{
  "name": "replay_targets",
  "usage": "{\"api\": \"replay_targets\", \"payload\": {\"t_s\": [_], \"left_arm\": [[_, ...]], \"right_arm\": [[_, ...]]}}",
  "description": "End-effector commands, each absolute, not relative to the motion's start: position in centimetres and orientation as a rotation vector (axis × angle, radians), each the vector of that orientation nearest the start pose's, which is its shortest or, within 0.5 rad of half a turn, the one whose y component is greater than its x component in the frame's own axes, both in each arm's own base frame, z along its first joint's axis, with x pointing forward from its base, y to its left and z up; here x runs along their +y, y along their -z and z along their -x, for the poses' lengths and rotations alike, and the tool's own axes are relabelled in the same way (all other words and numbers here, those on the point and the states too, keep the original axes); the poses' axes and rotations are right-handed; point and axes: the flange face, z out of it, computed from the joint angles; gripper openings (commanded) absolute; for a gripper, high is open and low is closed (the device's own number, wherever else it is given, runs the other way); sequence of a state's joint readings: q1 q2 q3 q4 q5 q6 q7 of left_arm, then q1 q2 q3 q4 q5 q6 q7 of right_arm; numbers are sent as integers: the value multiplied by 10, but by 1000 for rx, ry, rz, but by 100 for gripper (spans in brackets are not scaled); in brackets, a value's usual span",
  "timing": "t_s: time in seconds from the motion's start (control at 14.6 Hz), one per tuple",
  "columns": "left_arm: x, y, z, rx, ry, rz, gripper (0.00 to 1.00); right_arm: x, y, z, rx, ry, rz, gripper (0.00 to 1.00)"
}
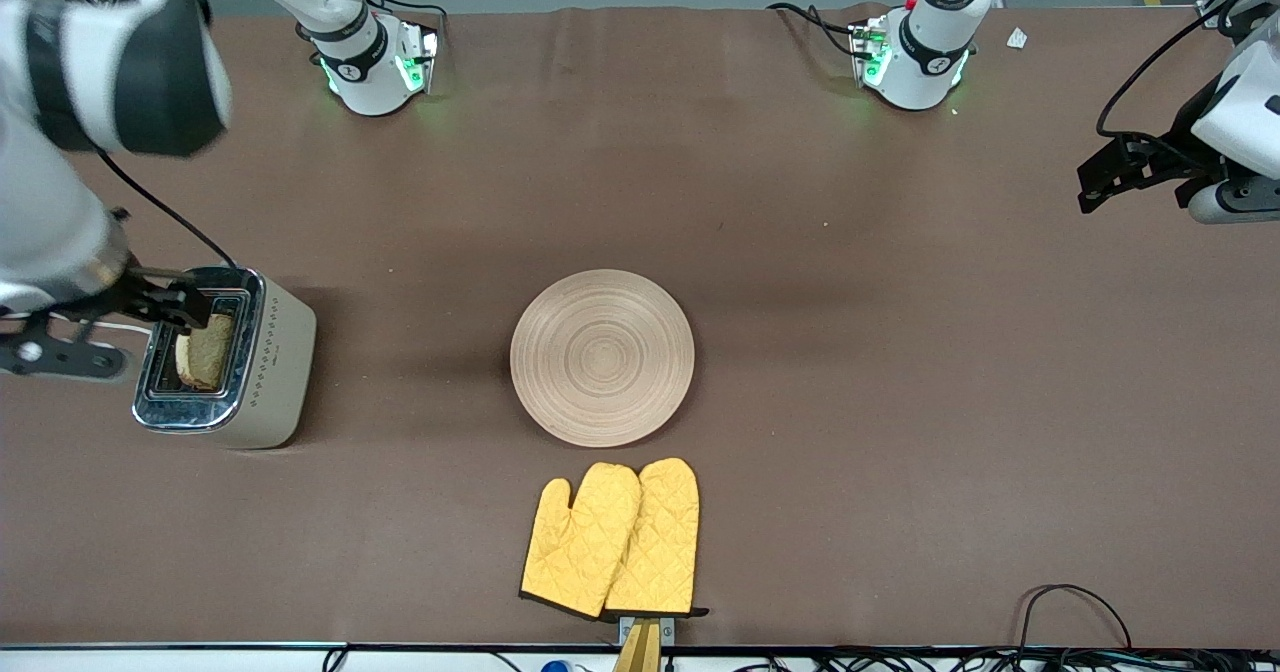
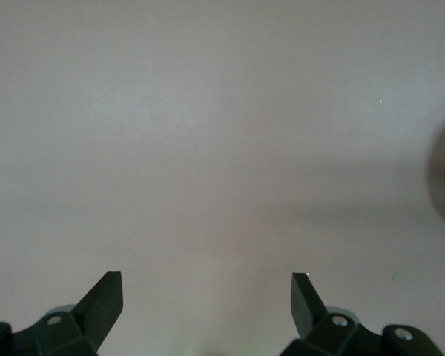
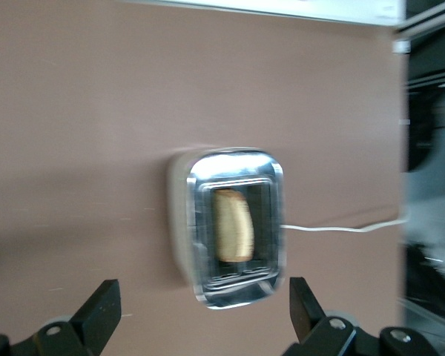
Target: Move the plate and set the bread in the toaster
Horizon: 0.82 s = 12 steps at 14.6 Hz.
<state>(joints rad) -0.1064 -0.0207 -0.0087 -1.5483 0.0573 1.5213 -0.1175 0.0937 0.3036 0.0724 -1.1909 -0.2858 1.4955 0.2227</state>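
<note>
Hovering wide open over the toaster (image 1: 225,357), right gripper (image 3: 200,311) had bread (image 1: 207,351) sitting in a slot, plate (image 1: 602,357) mid-table, left gripper (image 2: 208,300) open & waiting; next prob. retract.

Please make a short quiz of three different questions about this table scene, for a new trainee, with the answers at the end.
1. True or false: the bread sits in a slot of the toaster.
2. What lies on the plate? A) the bread B) the yellow oven mitts C) nothing
3. Fill in: the right gripper is over the ____, fingers apart.

Key
1. True; the slice stands in the chrome top.
2. C; the plate is bare, and the yellow oven mitts lie nearer to the front camera than it.
3. Toaster. The left gripper waits open over bare table at the left arm's end.
</note>
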Motion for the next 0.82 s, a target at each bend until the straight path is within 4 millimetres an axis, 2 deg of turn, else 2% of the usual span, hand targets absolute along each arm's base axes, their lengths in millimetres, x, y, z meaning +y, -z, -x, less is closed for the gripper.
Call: {"api": "replay_targets", "payload": {"t_s": [0.0,0.21,0.48,0.69,0.76], "left_arm": [[-57,-645,-539,10,-9,3095,100],[-57,-645,-539,10,-9,3095,100],[-59,-646,-539,15,-6,3093,100],[-65,-646,-538,38,-6,3093,100],[-67,-646,-539,41,-5,3093,100]], "right_arm": [[30,-639,-602,209,186,3244,100],[13,-633,-577,91,205,3237,100],[-21,-635,-569,4,176,3150,100],[-23,-640,-562,0,171,3145,100],[-22,-630,-558,4,150,3124,100]]}}
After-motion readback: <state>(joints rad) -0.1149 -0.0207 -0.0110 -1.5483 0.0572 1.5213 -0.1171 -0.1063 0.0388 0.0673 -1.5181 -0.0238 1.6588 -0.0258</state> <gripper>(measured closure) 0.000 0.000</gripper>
